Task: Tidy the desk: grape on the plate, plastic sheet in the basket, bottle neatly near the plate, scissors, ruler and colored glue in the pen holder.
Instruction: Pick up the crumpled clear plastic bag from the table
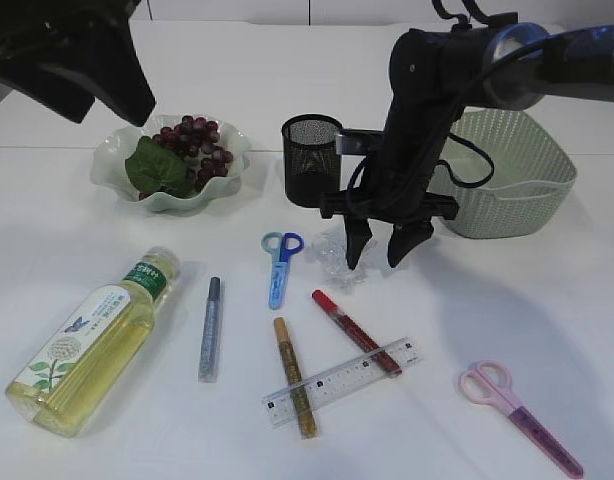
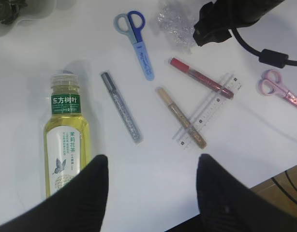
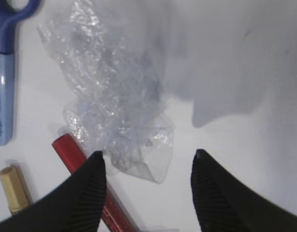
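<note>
Plastic sheet [image 3: 117, 104] lies crumpled beside the right gripper [image 3: 148, 193], whose jaws gape wide, holding nothing.

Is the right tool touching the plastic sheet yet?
Cannot tell. Right wrist view: open right tool, plastic sheet overlapping its left finger; no plain contact or gap.

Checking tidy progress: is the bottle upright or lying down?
Lying down: the bottle rests on its side on the table, cap toward the plate.
</note>
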`<action>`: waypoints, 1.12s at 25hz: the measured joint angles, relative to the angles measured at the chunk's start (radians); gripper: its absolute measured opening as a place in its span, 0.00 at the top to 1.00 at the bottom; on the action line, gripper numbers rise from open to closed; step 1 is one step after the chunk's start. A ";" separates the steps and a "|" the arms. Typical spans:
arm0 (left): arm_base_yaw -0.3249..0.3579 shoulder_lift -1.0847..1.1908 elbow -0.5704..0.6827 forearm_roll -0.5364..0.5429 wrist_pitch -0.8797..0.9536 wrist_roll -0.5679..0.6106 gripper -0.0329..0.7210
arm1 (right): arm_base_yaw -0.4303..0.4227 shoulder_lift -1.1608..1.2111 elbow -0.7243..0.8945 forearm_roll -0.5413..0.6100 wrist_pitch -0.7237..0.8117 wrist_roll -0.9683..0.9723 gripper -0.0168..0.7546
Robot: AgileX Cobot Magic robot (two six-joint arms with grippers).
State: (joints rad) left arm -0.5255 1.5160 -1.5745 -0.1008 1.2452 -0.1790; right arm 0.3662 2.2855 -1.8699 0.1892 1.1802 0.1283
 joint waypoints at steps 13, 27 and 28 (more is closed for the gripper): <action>0.000 0.000 0.000 0.000 0.000 0.000 0.39 | 0.000 0.006 -0.069 0.046 -0.021 0.001 0.40; 0.000 0.000 0.000 0.000 0.000 0.014 0.39 | 0.000 0.006 -0.069 0.079 -0.077 0.003 0.40; 0.000 0.000 0.000 0.000 0.000 0.014 0.39 | 0.000 0.006 -0.069 0.079 -0.080 0.003 0.40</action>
State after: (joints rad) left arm -0.5255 1.5160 -1.5745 -0.1004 1.2452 -0.1649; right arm 0.3662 2.2918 -1.9384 0.2686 1.1002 0.1314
